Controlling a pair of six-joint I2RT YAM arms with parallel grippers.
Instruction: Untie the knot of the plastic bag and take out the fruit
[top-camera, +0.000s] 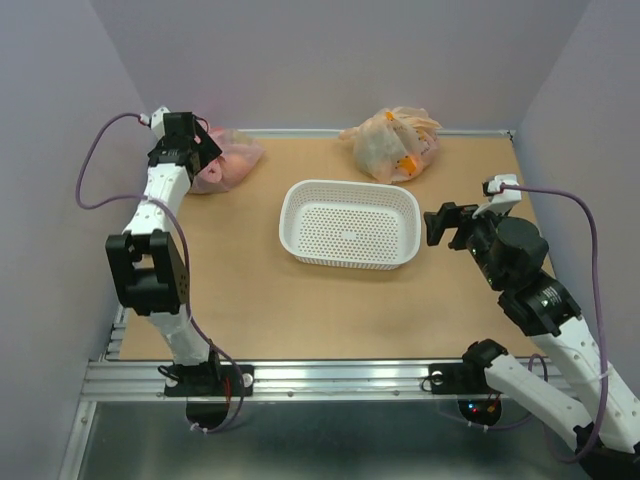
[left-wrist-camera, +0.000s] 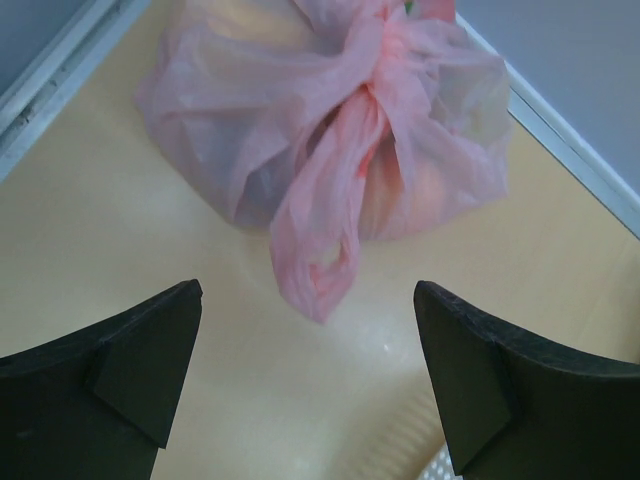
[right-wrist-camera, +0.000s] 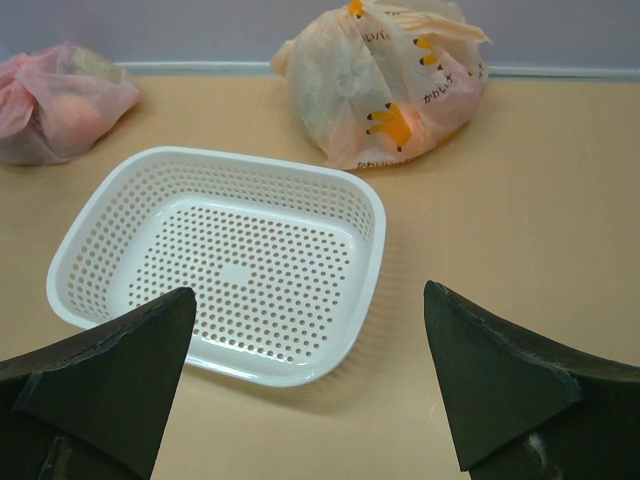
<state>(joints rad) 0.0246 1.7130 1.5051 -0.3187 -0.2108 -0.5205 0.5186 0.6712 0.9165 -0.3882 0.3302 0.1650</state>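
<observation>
The pink plastic bag (top-camera: 228, 163) lies at the table's back left corner, and it also shows at the far left of the right wrist view as the pink bag (right-wrist-camera: 55, 105). In the left wrist view the pink bag (left-wrist-camera: 300, 110) fills the upper half, its knot (left-wrist-camera: 385, 55) twisted at the top with one handle loop (left-wrist-camera: 320, 265) hanging toward me. Fruit shows only as dim orange shapes through the plastic. My left gripper (left-wrist-camera: 308, 350) hovers open just short of the loop, touching nothing. My right gripper (right-wrist-camera: 305, 370) is open beside the basket's right end, empty.
A white perforated basket (top-camera: 300, 205) sits mid-table, empty; its rim (right-wrist-camera: 370, 215) lies just ahead of the right gripper. An orange-beige tied bag (top-camera: 392, 142) rests at the back centre-right. Walls close in on the left, back and right.
</observation>
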